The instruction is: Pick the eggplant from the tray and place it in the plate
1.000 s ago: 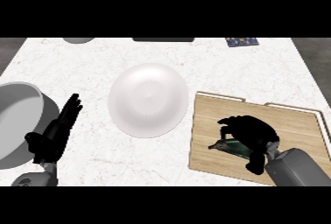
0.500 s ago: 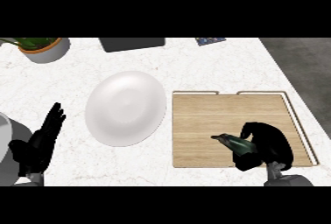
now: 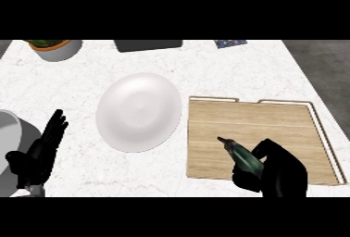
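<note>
Head view: right hand (image 3: 277, 169) curled round eggplant (image 3: 239, 153) over tray (image 3: 273, 125); plate (image 3: 139, 111) beside; left hand (image 3: 40, 152) rested open.

Eggplant (image 3: 239, 152) partly hidden inside right robot hand (image 3: 277, 169); a good length of its dark green body pokes out up-left. Right robot hand cut off by the lower edge, forearm out of view. Left robot hand (image 3: 37, 152) cut at the wrist by the lower edge. Grey bowl (image 3: 8, 139) cropped by the left edge, part behind the left robot hand. Potted plant (image 3: 54, 47), dark flat object (image 3: 147, 45) and a small patterned item (image 3: 230, 43) cropped by the top edge; last two too cut to identify.
</note>
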Robot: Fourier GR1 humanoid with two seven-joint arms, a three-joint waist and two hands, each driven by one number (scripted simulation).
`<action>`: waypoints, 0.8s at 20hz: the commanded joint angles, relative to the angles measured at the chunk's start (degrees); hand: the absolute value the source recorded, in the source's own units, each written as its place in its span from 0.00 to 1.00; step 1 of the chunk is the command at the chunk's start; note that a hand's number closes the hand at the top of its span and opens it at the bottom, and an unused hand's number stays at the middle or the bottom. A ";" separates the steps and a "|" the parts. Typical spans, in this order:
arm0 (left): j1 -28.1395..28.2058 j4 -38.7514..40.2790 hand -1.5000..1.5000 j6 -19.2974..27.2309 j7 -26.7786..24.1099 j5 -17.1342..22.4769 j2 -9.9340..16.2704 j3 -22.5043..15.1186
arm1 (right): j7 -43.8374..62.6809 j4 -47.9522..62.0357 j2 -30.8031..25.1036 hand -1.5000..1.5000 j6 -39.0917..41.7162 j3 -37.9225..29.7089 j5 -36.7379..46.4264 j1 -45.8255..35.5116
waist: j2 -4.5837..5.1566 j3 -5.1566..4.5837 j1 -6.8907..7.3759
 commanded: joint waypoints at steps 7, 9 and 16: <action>-1.29 0.08 0.50 -2.67 -0.41 -0.05 1.02 -1.14 | 19.60 -12.28 1.18 1.00 -1.76 21.00 29.34 -0.59 | 0.98 -0.11 3.73; -0.80 0.43 0.50 -2.66 -1.52 -0.19 0.17 -1.61 | 23.19 -12.80 1.18 1.00 -0.57 25.36 33.31 0.26 | 1.24 -0.03 4.25; -4.83 -1.12 0.50 -1.45 0.70 -1.41 -1.23 -3.49 | 30.35 -10.88 1.08 1.00 4.28 30.42 36.19 -6.88 | 2.38 0.25 7.10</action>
